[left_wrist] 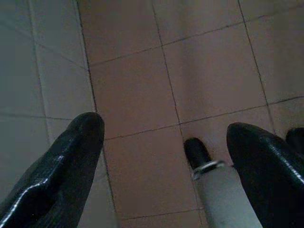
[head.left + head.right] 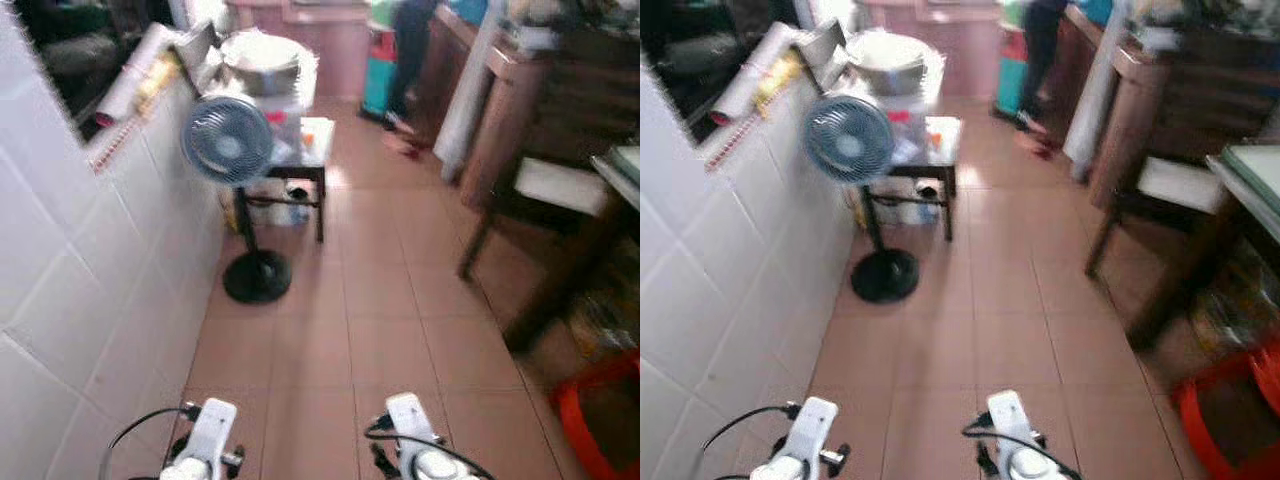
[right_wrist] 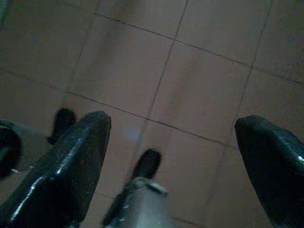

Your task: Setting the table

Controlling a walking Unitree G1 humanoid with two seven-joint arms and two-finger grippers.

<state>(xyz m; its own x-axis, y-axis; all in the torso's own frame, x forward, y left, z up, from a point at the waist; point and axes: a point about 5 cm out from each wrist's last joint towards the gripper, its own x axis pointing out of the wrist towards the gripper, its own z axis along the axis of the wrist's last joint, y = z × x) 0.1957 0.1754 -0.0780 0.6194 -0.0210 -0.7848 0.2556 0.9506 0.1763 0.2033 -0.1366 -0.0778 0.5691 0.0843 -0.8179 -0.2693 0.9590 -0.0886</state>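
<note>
Two glossy black tools, left tool (image 1: 166, 161) and right tool (image 3: 175, 161), wide open, empty, above terracotta floor tiles (image 2: 380, 330).

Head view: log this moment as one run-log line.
phase: walking corridor | left gripper: open, empty | right gripper: open, empty | ahead: pedestal fan, wooden chair | person far end

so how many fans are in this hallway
1. The standing fan is on the robot's left, by the tiled wall, its round base on the floor in front of a small table. Others may be hidden in the blurred clutter.
</note>
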